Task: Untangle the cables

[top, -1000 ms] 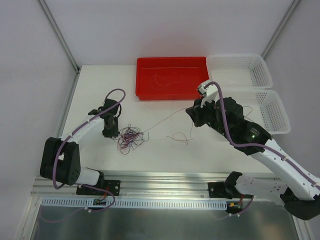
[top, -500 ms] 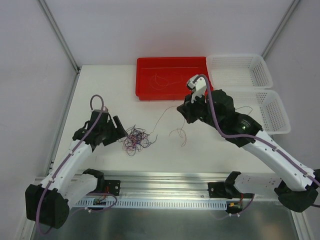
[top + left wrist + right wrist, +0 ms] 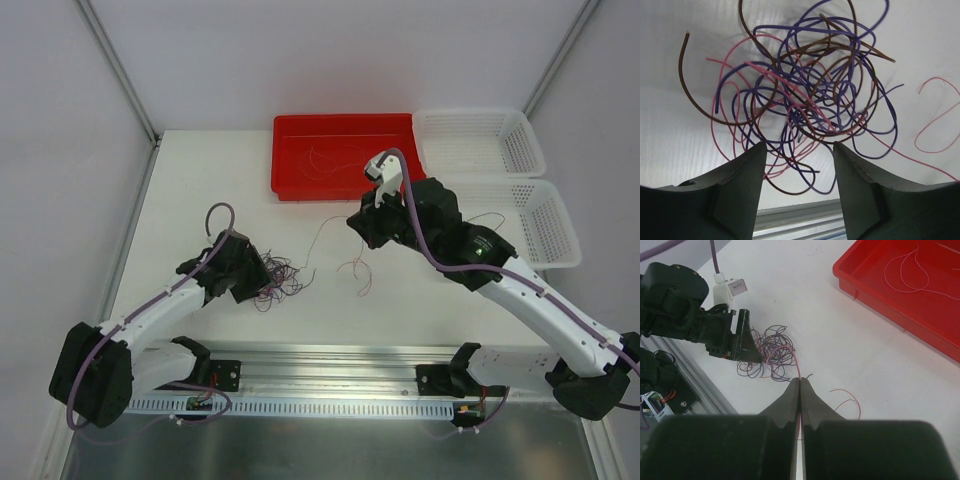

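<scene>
Right pincer [image 3: 800,382] grips a pink strand [image 3: 798,371]; left pincer [image 3: 799,155] gapes over the cables [image 3: 805,100] — pin the knot to the bench [image 3: 200,180] first, then draw right slowly.

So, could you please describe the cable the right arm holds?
Start at the red tray; the right gripper sits just in front of it. The pink strand pinched in its shut jaws runs to the tangle by the left gripper; the loose reddish piece nearby is the same strand's free tail.
</scene>
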Motion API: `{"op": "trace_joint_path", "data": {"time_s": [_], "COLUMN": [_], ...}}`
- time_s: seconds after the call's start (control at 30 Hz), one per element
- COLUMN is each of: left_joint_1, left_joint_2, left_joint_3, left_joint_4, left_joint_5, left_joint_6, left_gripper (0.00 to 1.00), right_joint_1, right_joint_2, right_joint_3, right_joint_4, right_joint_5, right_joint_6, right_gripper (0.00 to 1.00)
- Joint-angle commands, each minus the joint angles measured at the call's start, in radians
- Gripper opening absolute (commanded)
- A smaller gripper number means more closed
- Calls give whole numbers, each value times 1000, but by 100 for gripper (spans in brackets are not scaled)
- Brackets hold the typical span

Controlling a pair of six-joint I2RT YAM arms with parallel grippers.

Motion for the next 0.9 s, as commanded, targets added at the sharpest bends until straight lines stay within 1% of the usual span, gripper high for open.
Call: {"op": "trace_joint_path", "data": {"time_s": [0.0,0.07,0.1,0.17,0.2,0.23,0.3,0.33,0.4,0.47,0.53,0.57,0.7,0.8,0.87], "left_joint_1": [-15,-14,-14,-12,-9,11,47,93,141,196,230,264,354,391,391], "left_joint_2": [72,112,121,135,138,141,140,137,135,138,152,158,200,223,214], "left_joint_3": [14,18,23,28,37,43,63,71,106,139,199,239,327,374,384], "left_joint_4": [69,69,68,68,65,60,34,22,-27,-64,-119,-136,-181,-199,-199], "left_joint_5": [-53,-85,-111,-136,-159,-167,-174,-177,-194,-249,-297,-305,-305,-268,-260], "left_joint_6": [-45,-36,-31,-7,7,21,65,100,137,195,245,260,322,363,392], "left_gripper": [55,49,40,30,21,15,6,5,4,2,1,0,0,0,0], "right_joint_1": [3,3,3,0,-5,-7,-30,-52,-79,-115,-148,-155,-175,-180,-180], "right_joint_2": [-12,-23,-29,-51,-57,-75,-97,-119,-146,-187,-209,-227,-256,-253,-233], "right_joint_3": [25,26,26,29,31,34,35,35,34,32,31,31,31,23,19], "right_joint_4": [37,21,15,-8,-17,-38,-55,-72,-88,-100,-109,-112,-117,-117,-132], "right_joint_5": [-17,3,15,55,87,104,148,162,202,217,228,228,237,205,187], "right_joint_6": [10,-4,-10,-32,-38,-44,-55,-56,-59,-61,-61,-63,-61,-55,-50], "right_gripper": [1,1,1,1,1,1,1,1,1,1,1,1,1,1,1]}}
